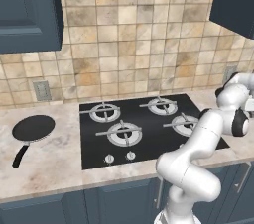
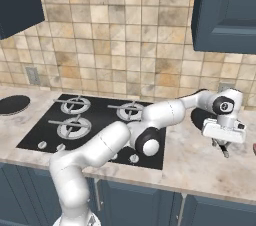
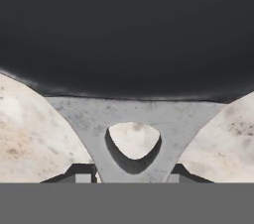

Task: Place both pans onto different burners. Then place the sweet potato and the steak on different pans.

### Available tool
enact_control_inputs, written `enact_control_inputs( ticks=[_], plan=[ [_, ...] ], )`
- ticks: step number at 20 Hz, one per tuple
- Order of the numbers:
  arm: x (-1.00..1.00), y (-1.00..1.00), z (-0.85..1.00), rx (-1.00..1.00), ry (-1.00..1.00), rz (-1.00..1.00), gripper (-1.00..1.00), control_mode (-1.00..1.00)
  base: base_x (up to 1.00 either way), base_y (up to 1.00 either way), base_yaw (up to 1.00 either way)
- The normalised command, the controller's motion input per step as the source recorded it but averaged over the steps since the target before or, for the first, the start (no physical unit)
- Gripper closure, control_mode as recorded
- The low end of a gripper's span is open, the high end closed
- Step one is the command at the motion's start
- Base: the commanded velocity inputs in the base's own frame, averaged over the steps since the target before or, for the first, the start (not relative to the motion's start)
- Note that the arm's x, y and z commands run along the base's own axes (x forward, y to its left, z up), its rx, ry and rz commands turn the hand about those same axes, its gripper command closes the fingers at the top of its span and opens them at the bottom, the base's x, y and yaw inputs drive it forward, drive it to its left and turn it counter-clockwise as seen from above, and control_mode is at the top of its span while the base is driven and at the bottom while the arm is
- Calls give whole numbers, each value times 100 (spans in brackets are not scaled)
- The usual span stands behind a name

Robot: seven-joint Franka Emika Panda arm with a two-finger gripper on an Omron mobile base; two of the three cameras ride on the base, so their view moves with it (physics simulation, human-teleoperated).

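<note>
The white arm reaches to the right over the speckled beige stone counter (image 2: 195,170), with the two-finger gripper (image 2: 223,146) pointing down just right of the black glass cooktop (image 2: 35,135). Beneath the hand lies a round shallow black frying pan (image 2: 199,118), mostly hidden by the wrist; its thin dark handle (image 2: 223,151) extends toward the near edge. In the hand view this pan's black bowl (image 3: 127,29) fills the upper part, and the grey forked bracket (image 3: 134,114) joining bowl to handle sits directly ahead, with counter visible through its opening. Only the finger tips (image 3: 82,172) show at the lower edge, one on each side of the bracket; whether they press on it cannot be told.

A second black frying pan (image 1: 32,129) rests on the counter left of the cooktop, handle toward the near left. All four silver-grey burner rings (image 1: 124,133) are bare
</note>
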Motion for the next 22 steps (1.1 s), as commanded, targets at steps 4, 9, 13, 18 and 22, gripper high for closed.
enact_control_inputs(
  ticks=[4,9,13,18,22],
  plan=[
    [-8,14,7,0,-6,0,100,-100,0,0,0],
    [-10,26,23,0,-7,0,100,-100,0,0,0],
    [-7,52,16,0,-5,3,100,-100,0,0,0],
    [-12,69,0,-5,-4,8,100,-100,0,0,0],
    [-20,39,-1,-9,-11,10,100,-100,0,0,0]
  ],
)
